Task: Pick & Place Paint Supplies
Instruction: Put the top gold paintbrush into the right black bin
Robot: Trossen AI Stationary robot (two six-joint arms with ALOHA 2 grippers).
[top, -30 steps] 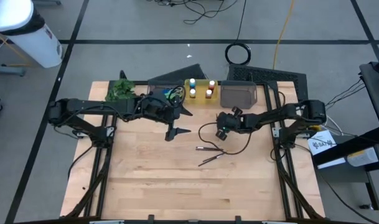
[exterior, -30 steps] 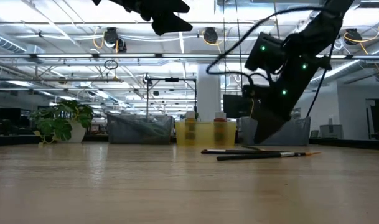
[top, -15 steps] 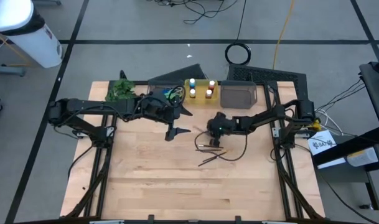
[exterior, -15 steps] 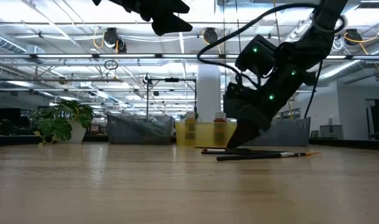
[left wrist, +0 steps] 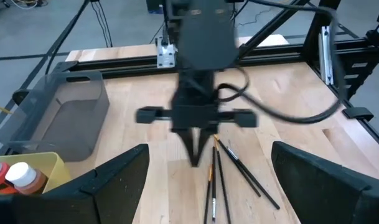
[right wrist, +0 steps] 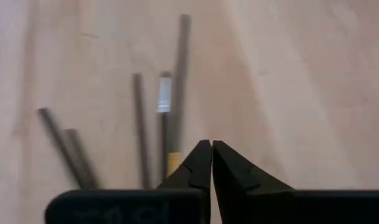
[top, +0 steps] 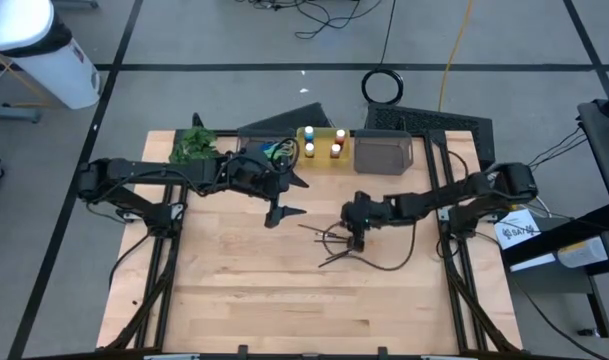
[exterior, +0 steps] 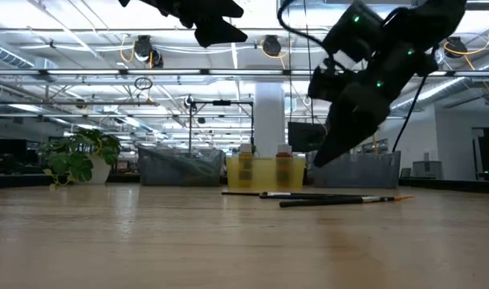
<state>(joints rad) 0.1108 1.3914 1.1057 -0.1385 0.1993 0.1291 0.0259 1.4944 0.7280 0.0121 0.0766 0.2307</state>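
Observation:
Several thin dark brushes (top: 324, 237) lie flat on the wooden table, also seen in the low view (exterior: 332, 198) and the right wrist view (right wrist: 180, 74). My right gripper (top: 356, 243) is shut and hangs just above them, clear of the table (exterior: 318, 160), with nothing between its fingers (right wrist: 211, 144). My left gripper (top: 282, 212) is open and hovers high over the table's far middle. The paint bottles (top: 322, 146) stand in the yellow bin. Scissors with coloured handles (top: 278, 151) lie in the grey bin beside it.
A second grey bin (top: 384, 153) stands to the right of the yellow bin (top: 322, 133) along the far edge. A green plant (top: 194, 146) sits at the far left. A black cable (top: 384, 262) loops over the wood below my right arm. Bare wood fills the near half.
My right gripper moved toward the table's left, low by the brushes, then rose clear and shifted toward the near edge. One brush has slid toward the table's left and now sticks out past the others. The left arm kept still.

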